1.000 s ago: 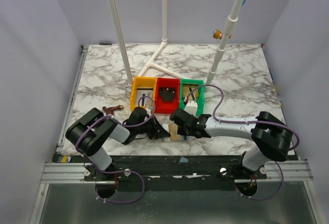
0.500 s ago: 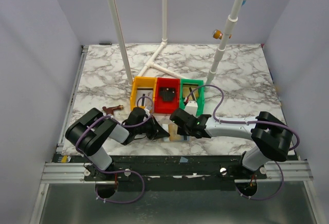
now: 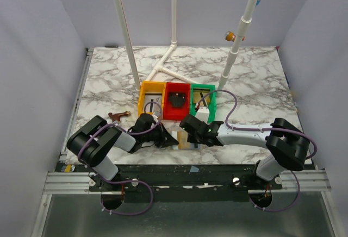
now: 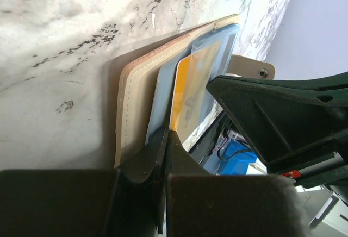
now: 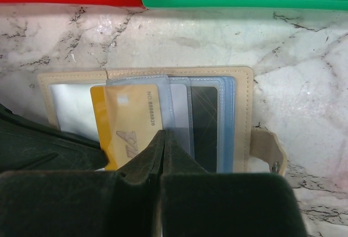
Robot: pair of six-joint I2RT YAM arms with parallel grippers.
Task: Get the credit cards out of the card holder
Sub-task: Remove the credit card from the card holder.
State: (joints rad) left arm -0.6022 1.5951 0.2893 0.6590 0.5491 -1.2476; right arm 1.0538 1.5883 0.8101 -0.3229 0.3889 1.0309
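Marble-pattern counter (image 3: pixel 109 79) inside a pale lilac box, with white pipes (image 3: pixel 174 19) standing at the back. Far left, about 10 o'clock from the left tool (image 3: pixel 172 138), there's a small brown thing (image 3: pixel 116 116) that's too tiny to identify.

The left tool sits low on the counter with its jaws closed. In the left wrist view the corner of the gold card (image 4: pixel 196 85) runs straight into the seam between the fingers, so it looks nipped there. The fingers hide the actual contact though.

The card holder (image 5: pixel 247 112) lies open and flat near the front edge, between the two tools. At 12 o'clock from it is a row of yellow tray (image 3: pixel 142 98), red tray (image 3: pixel 182 113) and green tray (image 3: pixel 213 104), with a chunky black object (image 3: pixel 177 100) in the red one. From above, the tools and wrists cover most of the holder.

In the right wrist view the gold card pokes out of its clear sleeve (image 5: pixel 163 93) toward 9 o'clock. That end is bare yellow and the rest is under plastic. It has small print I can't read for sure. Toward 3 o'clock there are more pale blue-silver sleeves and a dark card (image 5: pixel 205 117) tucked in, but I can't tell how many cards there are in total. A snap tab (image 5: pixel 269 153) hangs off the holder's right side.

The right tool (image 5: pixel 163 139) is closed too, tips down on the sleeve over the gold card. Its fingers block the holder's near edge.
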